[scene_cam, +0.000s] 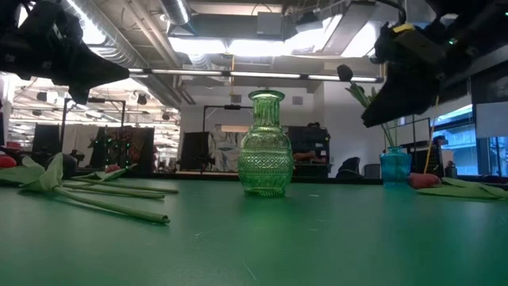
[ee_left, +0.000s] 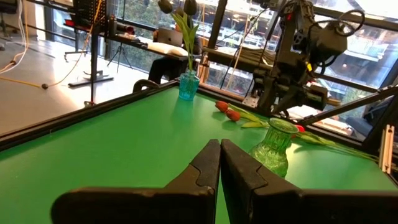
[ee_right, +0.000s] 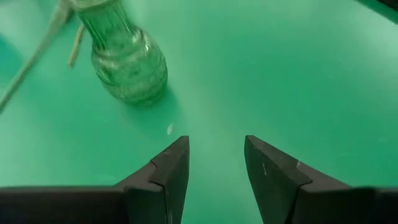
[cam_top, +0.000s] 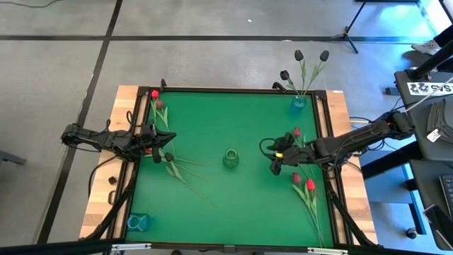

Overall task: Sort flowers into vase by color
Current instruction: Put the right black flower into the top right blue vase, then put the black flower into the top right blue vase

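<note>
So I looked down at the green table (cam_top: 233, 198) and asked myself which arm sat closest to a flower. My right gripper (cam_top: 276, 160) hung over the mat with its 2 fingers parted and nothing between them. From its own camera I saw only bare mat under the gap, with the green glass vase (ee_right: 127, 56) ahead of it.

Just beside that gripper, toward the right edge of the table, lay a small bunch of red tulips (cam_top: 304, 180). 1 red head (cam_top: 297, 132) lay close by it on the far side, and 2 more lay on the near side. Their long green stems ran from the heads toward the near right corner, so they lay mostly front to back on the table. I judged the right arm was the one to reach them, and it would need to turn away from the green vase and come across a stem, not along it.

My left gripper (cam_top: 150, 145) was pressed shut and held nothing. It hung by the left edge, close to more tulips (cam_top: 173, 161) whose stems pointed toward the middle.

3 black tulips (cam_top: 303, 67) already stood in the blue vase (cam_top: 299, 104) at the far right corner. Another blue vase (cam_top: 138, 222) sat empty at the near left corner.
</note>
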Robot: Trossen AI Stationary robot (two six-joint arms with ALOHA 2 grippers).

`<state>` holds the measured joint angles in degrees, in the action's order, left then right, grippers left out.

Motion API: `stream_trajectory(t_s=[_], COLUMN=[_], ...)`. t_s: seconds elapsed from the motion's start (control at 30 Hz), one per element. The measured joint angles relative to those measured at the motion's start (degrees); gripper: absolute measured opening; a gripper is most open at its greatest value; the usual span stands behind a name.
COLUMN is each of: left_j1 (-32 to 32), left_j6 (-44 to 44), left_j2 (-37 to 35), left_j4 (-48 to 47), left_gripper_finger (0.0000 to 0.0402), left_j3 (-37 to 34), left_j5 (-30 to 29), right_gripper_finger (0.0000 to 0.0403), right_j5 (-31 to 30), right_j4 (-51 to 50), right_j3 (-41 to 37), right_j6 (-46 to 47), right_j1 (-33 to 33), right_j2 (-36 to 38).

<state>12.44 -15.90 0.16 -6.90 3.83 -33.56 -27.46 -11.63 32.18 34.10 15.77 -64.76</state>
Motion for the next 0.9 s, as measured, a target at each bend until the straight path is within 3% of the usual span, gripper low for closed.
stream_trajectory(t_s=[0.17, 0.3, 0.4, 0.57, 0.73, 0.9], left_j1=[-0.06, -0.05, -0.03, 0.49, 3.95, 9.47], left_j6=[1.64, -7.35, -10.82, -19.94, -27.18, -29.01], left_j2=[-0.01, 0.03, 0.24, 2.62, 12.98, 28.60], left_j4=[2.87, 10.35, 17.56, 21.34, 22.22, 33.43], left_gripper_finger=[0.0011, 0.0011, 0.0011, 0.0011, 0.0011, 0.0011], left_j3=[-0.01, -0.01, 0.07, 0.14, 0.01, 0.01], left_j5=[0.00, 2.28, 3.32, 5.22, 5.81, 3.73], right_gripper_finger=[0.0154, 0.0154, 0.0154, 0.0154, 0.0154, 0.0154], right_j5=[3.70, 4.95, 2.71, -0.15, -1.17, -1.46], right_j4=[1.93, 1.69, 1.76, 2.37, 2.88, 2.98], right_j3=[0.00, 0.00, 0.00, 0.00, 0.00, 0.00], right_j6=[0.21, 0.10, -0.43, -3.04, -4.63, -4.65], right_j1=[0.00, 0.00, -0.02, -0.02, -0.02, -0.02], right_j2=[-0.06, -0.06, -0.06, -0.06, -0.03, -0.03])
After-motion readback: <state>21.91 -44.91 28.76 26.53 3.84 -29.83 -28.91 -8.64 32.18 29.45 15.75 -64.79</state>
